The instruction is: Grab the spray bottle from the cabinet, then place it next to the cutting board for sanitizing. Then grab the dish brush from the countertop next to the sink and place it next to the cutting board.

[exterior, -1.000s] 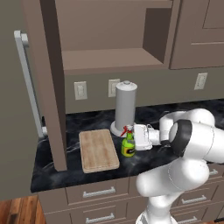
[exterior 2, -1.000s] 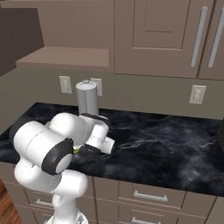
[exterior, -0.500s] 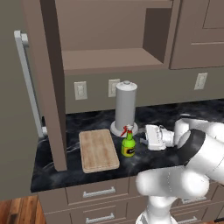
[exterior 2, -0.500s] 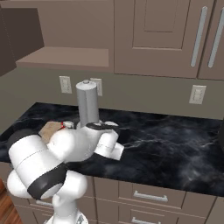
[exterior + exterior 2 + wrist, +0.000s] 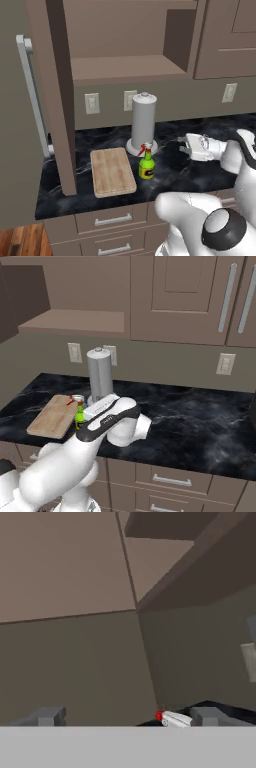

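The green spray bottle (image 5: 146,165) (image 5: 79,411) stands upright on the black countertop (image 5: 175,167), just right of the light wood cutting board (image 5: 112,171) (image 5: 52,416). My gripper (image 5: 182,146) hovers to the bottle's right, apart from it, open and holding nothing. In the hand view the fingertips (image 5: 47,716) stand wide apart, and the bottle's red-and-white nozzle (image 5: 170,717) shows low between them. The brown cabinet (image 5: 125,67) is open, with its door (image 5: 55,100) swung out to the left. The dish brush and the sink are out of view.
A tall grey paper-towel cylinder (image 5: 143,122) (image 5: 100,376) stands right behind the bottle. The open door's pale bar handle (image 5: 32,90) juts out at the left. White wall outlets (image 5: 92,103) sit above the counter. Bare black marble (image 5: 200,416) stretches to the right, above brown drawers (image 5: 112,220).
The gripper let go of the spray bottle and drew back to the right. The bottle stays upright beside the cutting board.
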